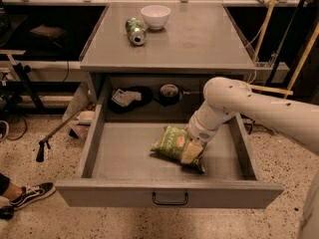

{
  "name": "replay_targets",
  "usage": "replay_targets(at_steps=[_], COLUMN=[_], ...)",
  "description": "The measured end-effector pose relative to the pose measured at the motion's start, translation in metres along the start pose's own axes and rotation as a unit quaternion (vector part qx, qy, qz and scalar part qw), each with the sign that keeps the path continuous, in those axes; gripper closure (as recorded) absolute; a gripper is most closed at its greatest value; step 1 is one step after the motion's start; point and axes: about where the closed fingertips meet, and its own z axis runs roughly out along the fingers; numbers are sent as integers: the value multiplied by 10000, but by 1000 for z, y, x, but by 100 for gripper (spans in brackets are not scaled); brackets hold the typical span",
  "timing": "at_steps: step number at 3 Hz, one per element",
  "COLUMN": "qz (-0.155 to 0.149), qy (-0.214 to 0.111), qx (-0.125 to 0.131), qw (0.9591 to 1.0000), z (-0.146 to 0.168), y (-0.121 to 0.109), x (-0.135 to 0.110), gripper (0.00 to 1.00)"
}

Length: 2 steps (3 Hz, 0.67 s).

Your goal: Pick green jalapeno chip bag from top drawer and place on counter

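One claw (192, 152) sits on the chip bag (170, 141), inside the drawer (114, 158).

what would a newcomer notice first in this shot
The big white arm reaches down into the open top drawer, with its gripper at the right end of the green jalapeno chip bag lying mid-drawer. Above, the counter carries a white bowl and a green soda can on its side, both at the back left.
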Motion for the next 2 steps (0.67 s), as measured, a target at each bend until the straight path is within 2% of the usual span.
replay_targets(at_steps=[1,2], qz=[56,111], qy=[215,584], qx=[271,878], qw=[9994,9944], z=[-30,-100], y=[-13,-28], x=[-23,-69], gripper=[88,100])
